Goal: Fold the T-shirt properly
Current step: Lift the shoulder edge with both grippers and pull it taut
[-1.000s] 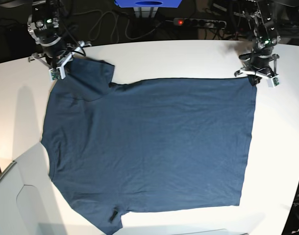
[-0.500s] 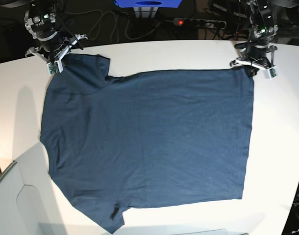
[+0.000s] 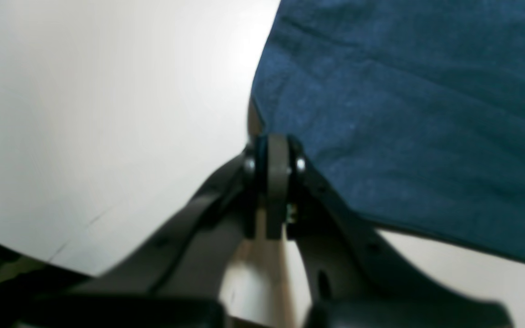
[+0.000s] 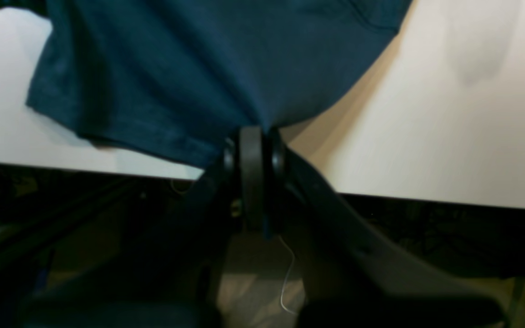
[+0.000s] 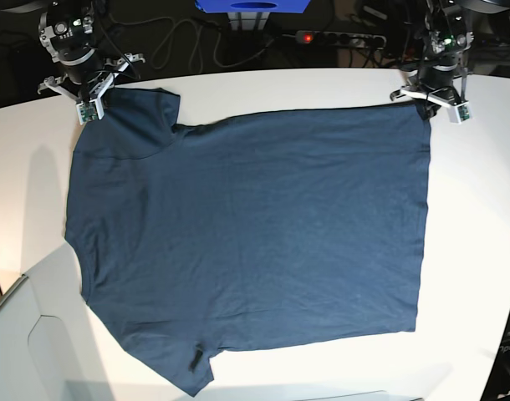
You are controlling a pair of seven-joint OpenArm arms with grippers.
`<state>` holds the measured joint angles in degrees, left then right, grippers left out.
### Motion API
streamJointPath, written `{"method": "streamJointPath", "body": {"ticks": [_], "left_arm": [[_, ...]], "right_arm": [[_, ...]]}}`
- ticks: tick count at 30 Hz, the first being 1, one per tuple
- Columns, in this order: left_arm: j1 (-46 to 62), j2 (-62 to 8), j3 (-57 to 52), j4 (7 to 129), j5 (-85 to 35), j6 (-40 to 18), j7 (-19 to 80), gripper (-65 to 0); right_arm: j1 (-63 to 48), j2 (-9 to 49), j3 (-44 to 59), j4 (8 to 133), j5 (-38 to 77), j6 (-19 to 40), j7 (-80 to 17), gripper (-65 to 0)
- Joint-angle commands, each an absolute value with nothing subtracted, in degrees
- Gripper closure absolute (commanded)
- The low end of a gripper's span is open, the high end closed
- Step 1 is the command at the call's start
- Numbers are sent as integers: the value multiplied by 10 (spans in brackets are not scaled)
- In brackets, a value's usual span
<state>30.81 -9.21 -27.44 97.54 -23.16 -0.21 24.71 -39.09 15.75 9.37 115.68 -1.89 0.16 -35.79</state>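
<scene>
A white counter [image 5: 263, 88] carries the T-shirt [image 5: 247, 242], spread flat and dark navy across most of its surface, with cables and a power strip [image 5: 339, 38] behind (a red light shows on it). The left end effector [image 5: 437, 100] is pressed together, pinching the shirt's far hem corner. The right end effector [image 5: 94, 98], likewise clamped, pinches the far sleeve [image 5: 138, 121] at the counter's edge.

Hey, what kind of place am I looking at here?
Probably a robotics lab: a white table carries a spread T-shirt gripped by two robot arms, with a power strip and loose cables behind.
</scene>
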Motion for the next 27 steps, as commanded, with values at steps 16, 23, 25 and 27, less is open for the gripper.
{"method": "streamJointPath", "body": {"ticks": [16,23,25,27], "left_arm": [[282,-102,-277,967,-232,0,237,0],[264,-102,-277,968,-232,0,237,0],[255,-102,-283,967,-232,0,237,0],[246,-98,-293,967,-232,0,238,0]], "right_arm": [[-376,162,95,1169,-22,5,-348,0],[-345,162,96,1169,-22,5,-348,0],[-331,162,95,1168,-22,5,-349,0],[-318,162,95,1168,-22,5,-349,0]]}}
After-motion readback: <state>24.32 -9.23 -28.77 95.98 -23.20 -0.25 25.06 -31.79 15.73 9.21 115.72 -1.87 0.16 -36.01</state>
